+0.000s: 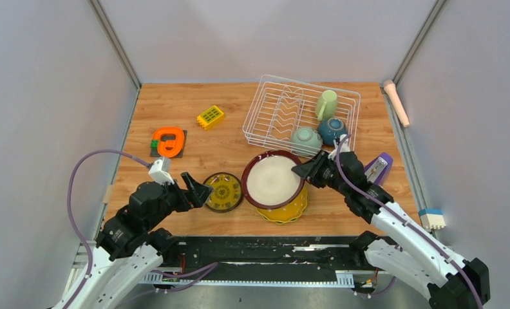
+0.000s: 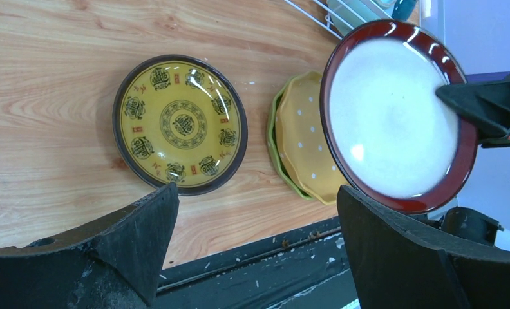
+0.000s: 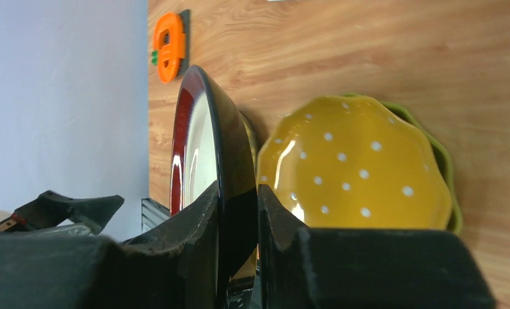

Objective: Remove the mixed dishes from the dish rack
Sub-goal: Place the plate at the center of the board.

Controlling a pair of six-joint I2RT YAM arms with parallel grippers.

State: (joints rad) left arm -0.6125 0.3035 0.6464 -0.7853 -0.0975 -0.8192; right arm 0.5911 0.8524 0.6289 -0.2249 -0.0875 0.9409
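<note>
My right gripper (image 1: pixel 304 170) is shut on the right rim of the maroon-rimmed pale plate (image 1: pixel 273 179), holding it tilted above the orange dotted plate (image 1: pixel 284 211). The wrist view shows the fingers (image 3: pixel 204 215) clamping the plate's dark edge (image 3: pixel 223 154), with the orange plate (image 3: pixel 358 167) stacked on the green plate (image 3: pixel 442 161) behind. The left gripper (image 1: pixel 204 190) hangs open and empty (image 2: pixel 257 193) beside the small black yellow-patterned plate (image 2: pixel 180 123). In the dish rack (image 1: pixel 265 112) remain a light green mug (image 1: pixel 326 104), a mint bowl (image 1: pixel 306 138) and a teal bowl (image 1: pixel 332 130).
A yellow toy block (image 1: pixel 210 116) and an orange ring-shaped thing (image 1: pixel 169 141) lie at the left back of the table. A purple and white object (image 1: pixel 379 168) sits behind my right wrist. A black rail (image 2: pixel 291 270) runs along the near edge.
</note>
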